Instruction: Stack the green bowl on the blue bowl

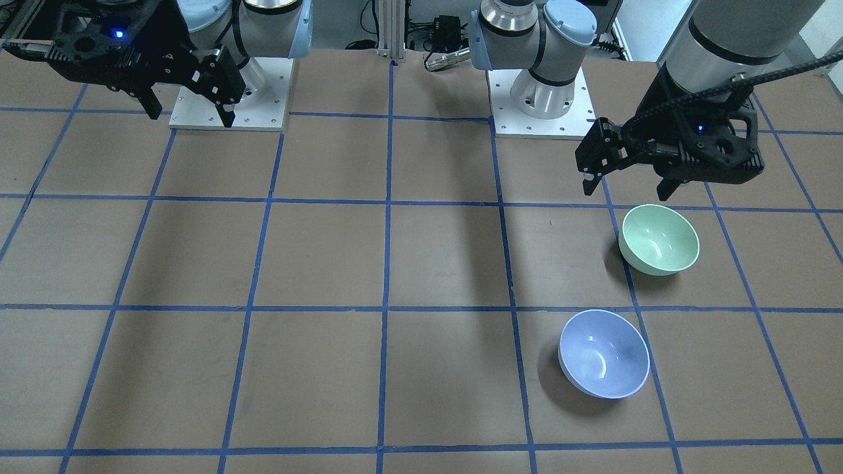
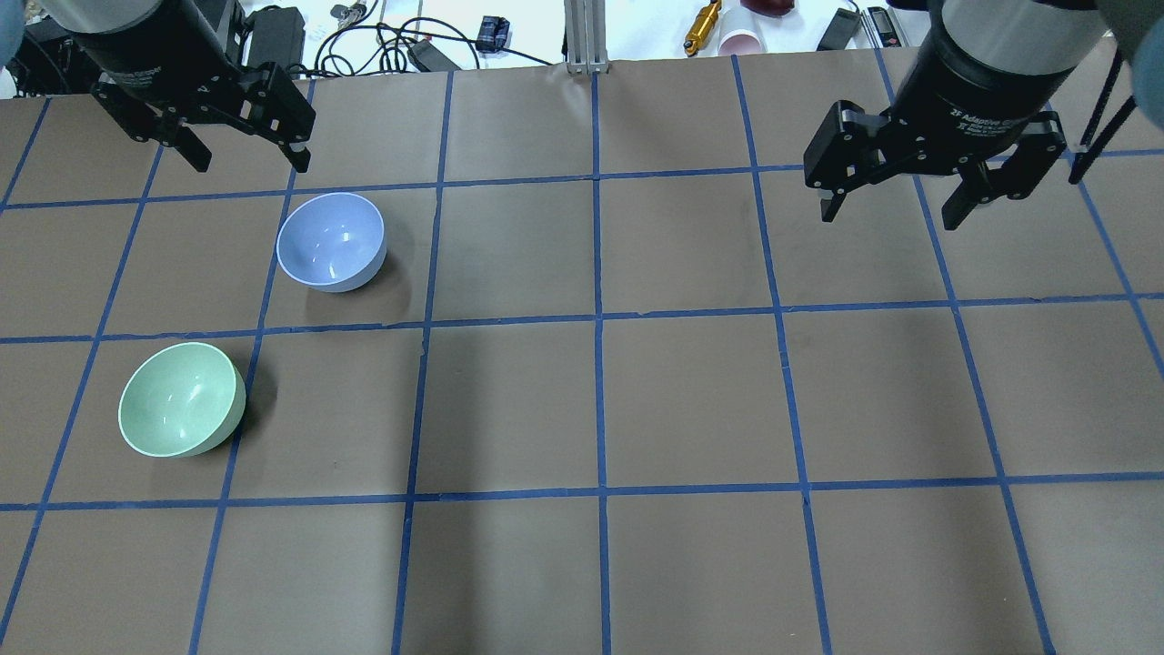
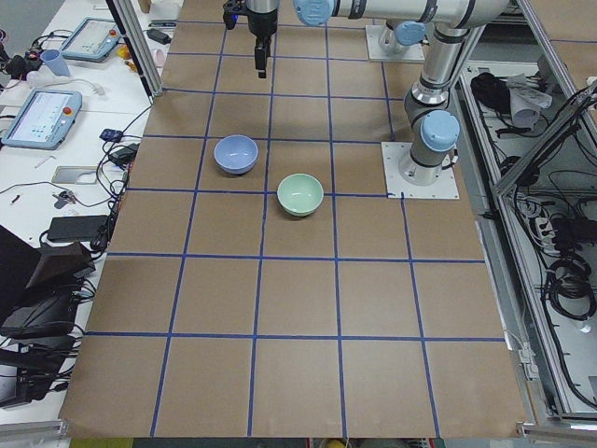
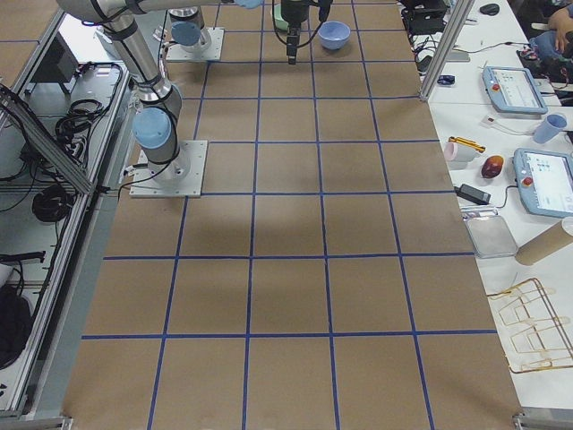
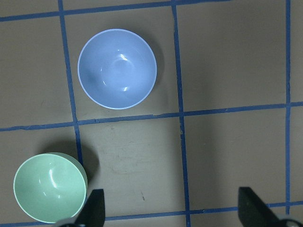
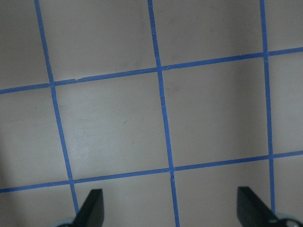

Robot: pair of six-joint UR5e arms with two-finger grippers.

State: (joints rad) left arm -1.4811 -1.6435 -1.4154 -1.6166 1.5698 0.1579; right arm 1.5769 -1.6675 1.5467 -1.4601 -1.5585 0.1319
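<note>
Table (image 2: 691,400) carries the green bowl (image 2: 182,400) and the blue bowl (image 2: 330,241) upright and apart, while our left gripper (image 2: 251,166) and right gripper (image 2: 888,218) hover with fingers spread wide.

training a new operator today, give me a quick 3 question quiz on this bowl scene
1. True or false: the green bowl already sits inside the blue bowl.
2. Which is nearer the two bowls? A) left hand B) right hand
3. Fill in: both hands hold ____.

Key: 1 false, the bowls stand apart, both upright. 2 A. 3 nothing, both hands are open and above the surface.
</note>
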